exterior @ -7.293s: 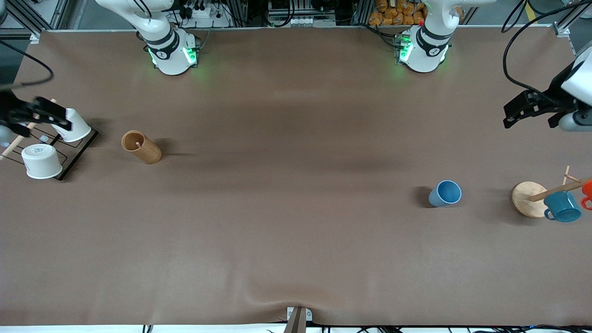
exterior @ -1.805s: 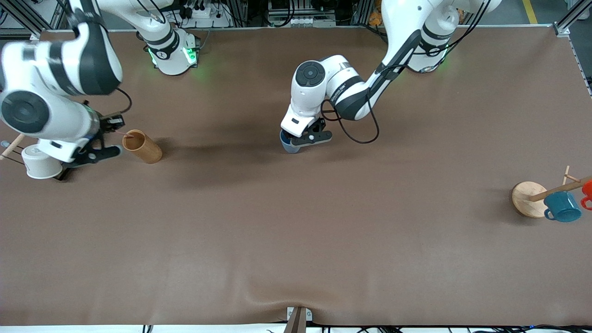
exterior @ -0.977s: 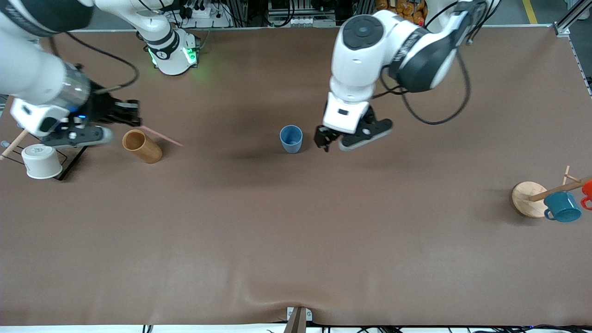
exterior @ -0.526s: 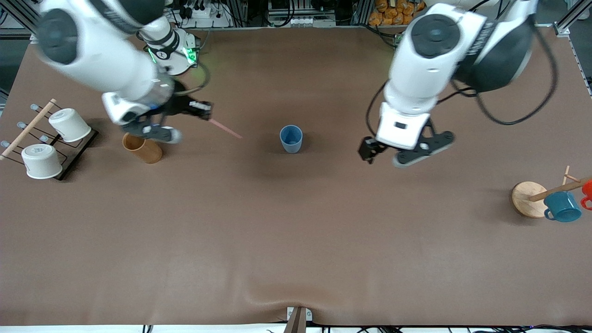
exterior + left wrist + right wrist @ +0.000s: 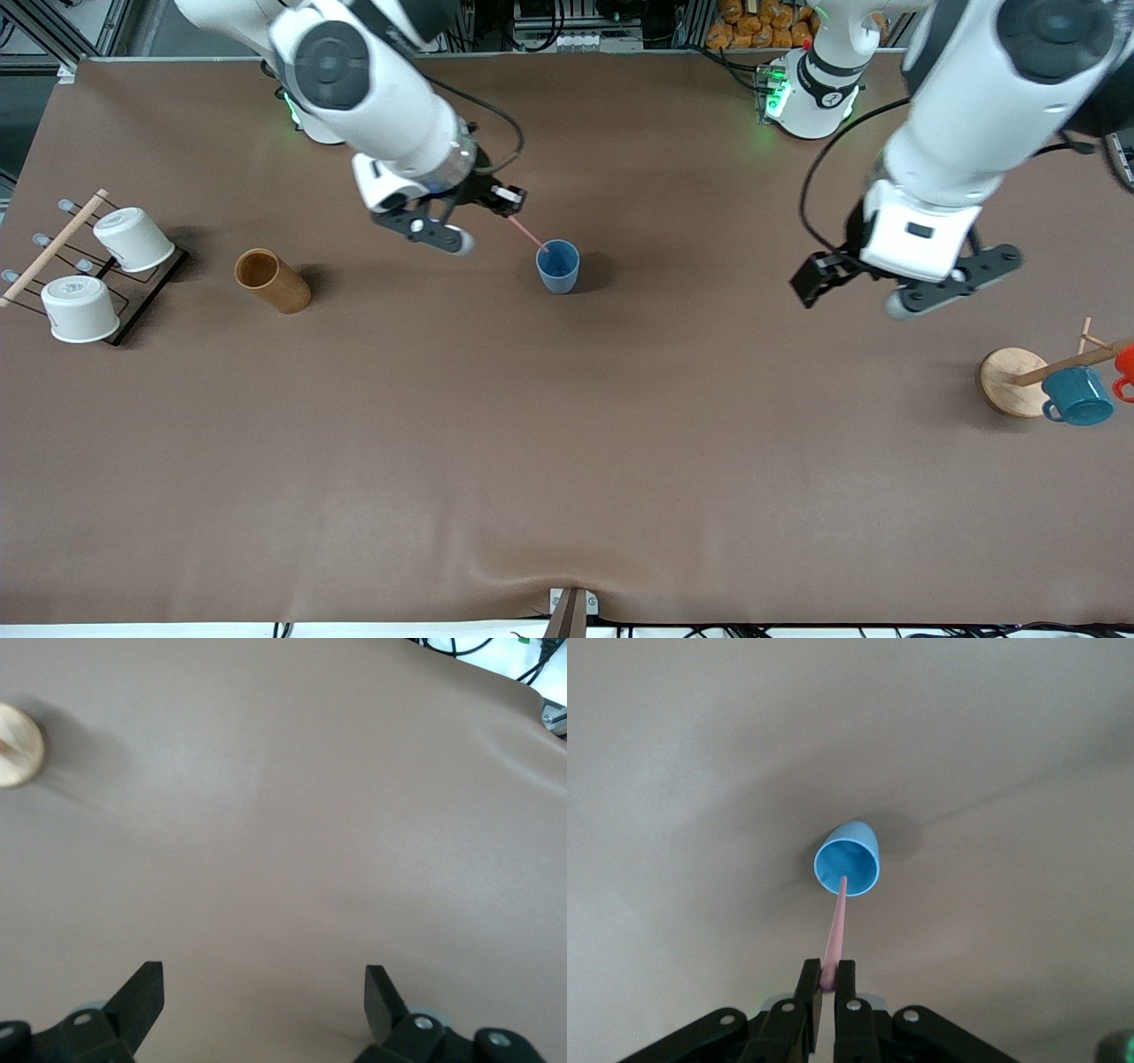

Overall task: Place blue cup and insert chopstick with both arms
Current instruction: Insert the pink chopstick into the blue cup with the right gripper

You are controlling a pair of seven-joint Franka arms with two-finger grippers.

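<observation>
- I see the cup (image 5: 557, 266) standing upright on the brown surface (image 5: 567, 461), about midway between the two arms' ends, mouth up.
- My right gripper (image 5: 483, 213) hangs over the surface just beside the cup, toward the right arm's end. Its fingers (image 5: 807, 992) are pinched tight on one end of the chopstick (image 5: 528, 233).
- The chopstick slants down from those fingers; in the right wrist view its free tip (image 5: 844, 879) lines up with the cup's (image 5: 847, 859) mouth. I cannot tell whether the tip is inside the rim or just above it.
- My left gripper (image 5: 886, 283) is up over bare surface, well apart from the cup and toward the left arm's end. Its fingers (image 5: 142, 997) are spread wide with nothing between them.
- A brown tube (image 5: 271, 281) stands upright on the surface toward the right arm's end, well apart from the cup.
- Past the tube, at that same end, a wire rack (image 5: 133, 301) holds two white cups (image 5: 81, 307) turned upside down.
- At the left arm's end stands a wooden stand (image 5: 1013, 381) with a teal mug (image 5: 1077, 396) hanging on its peg; the left wrist view catches the round base (image 5: 18, 744) at its edge.
</observation>
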